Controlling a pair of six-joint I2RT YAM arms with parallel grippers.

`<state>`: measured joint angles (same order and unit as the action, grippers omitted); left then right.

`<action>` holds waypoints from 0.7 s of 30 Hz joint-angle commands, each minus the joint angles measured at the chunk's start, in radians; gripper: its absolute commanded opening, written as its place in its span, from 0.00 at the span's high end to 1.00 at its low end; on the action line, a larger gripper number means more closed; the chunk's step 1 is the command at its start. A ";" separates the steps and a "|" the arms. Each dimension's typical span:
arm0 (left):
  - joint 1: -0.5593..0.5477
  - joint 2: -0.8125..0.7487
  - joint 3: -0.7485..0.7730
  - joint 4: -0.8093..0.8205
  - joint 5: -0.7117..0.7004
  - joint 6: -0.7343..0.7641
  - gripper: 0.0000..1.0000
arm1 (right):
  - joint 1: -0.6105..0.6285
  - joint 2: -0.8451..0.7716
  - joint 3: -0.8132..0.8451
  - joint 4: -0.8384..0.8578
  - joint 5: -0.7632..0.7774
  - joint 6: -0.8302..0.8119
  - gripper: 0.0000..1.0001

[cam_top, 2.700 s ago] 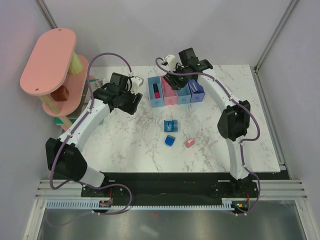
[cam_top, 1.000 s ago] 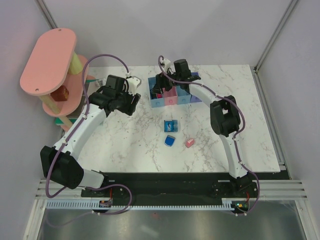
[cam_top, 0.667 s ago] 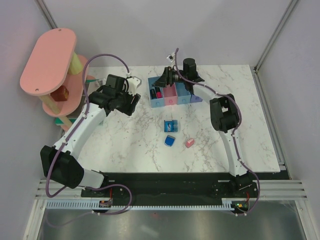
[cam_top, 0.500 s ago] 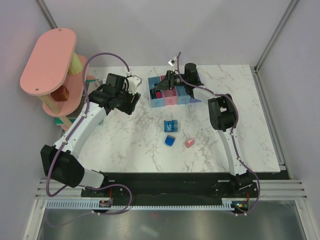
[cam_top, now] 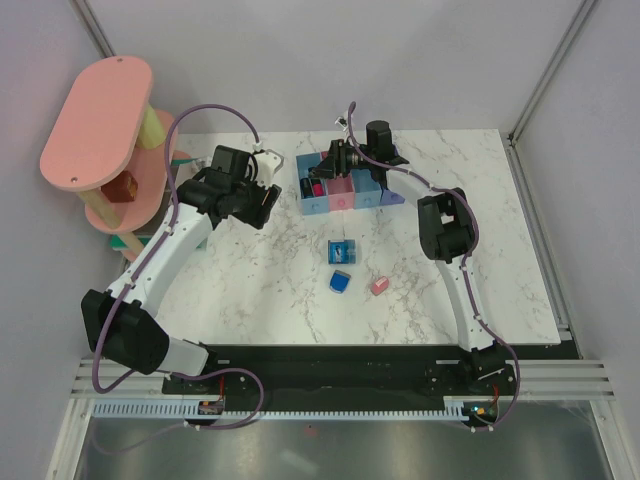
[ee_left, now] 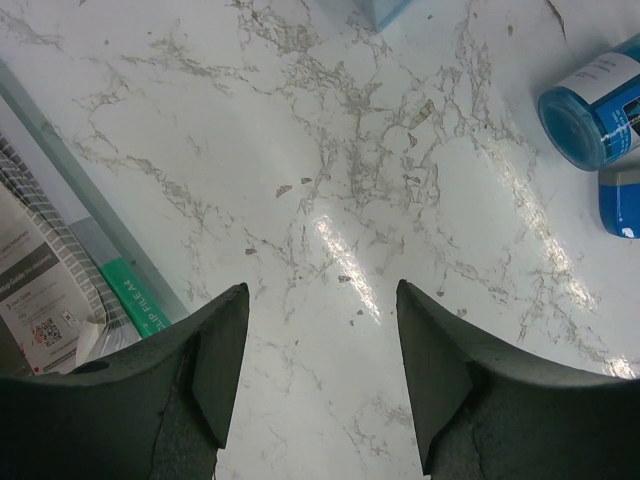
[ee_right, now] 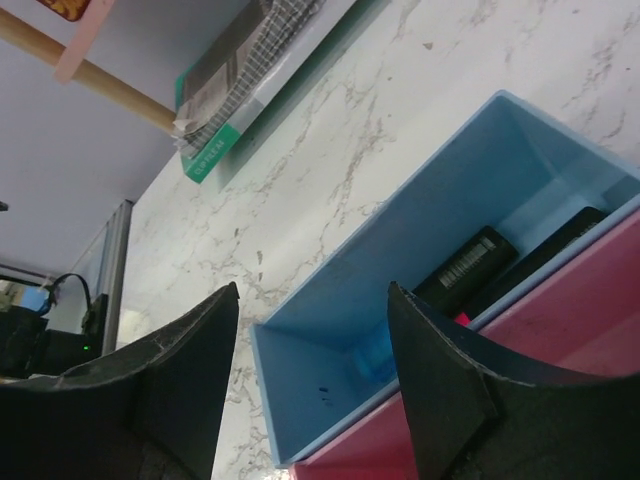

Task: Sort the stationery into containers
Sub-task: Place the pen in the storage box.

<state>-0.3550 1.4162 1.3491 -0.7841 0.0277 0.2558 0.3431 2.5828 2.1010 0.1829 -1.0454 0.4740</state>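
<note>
Above the leftmost light blue bin [ee_right: 450, 180], the right hand [ee_right: 312, 290] hangs wide open and empty; black markers [ee_right: 465, 268] lie inside the bin. Since earlier it has swung leftward, its arm now folded tighter. The left hand [ee_left: 320, 292], spread and empty, hovers over the bench [ee_left: 330, 150] near the blue roll [ee_left: 590, 110].

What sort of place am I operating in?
Probably a lab robot cell, not an office: plain white enclosure walls, a marble-patterned table, a metal mounting rail along its near edge.
</note>
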 commanded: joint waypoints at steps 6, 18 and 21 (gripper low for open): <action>0.002 -0.013 0.041 -0.004 0.000 0.028 0.32 | 0.013 -0.041 0.028 -0.421 0.226 -0.347 0.31; 0.004 0.098 0.267 0.008 -0.081 0.033 0.30 | -0.039 -0.384 0.001 -0.477 0.470 -0.466 0.28; 0.002 0.179 0.364 0.000 -0.078 0.027 0.30 | -0.068 -0.430 -0.004 -0.531 0.611 -0.563 0.26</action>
<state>-0.3550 1.5162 1.5955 -0.7940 -0.0219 0.2562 0.3222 2.2883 2.0876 -0.2943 -0.6693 0.0288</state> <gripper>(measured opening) 0.697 0.735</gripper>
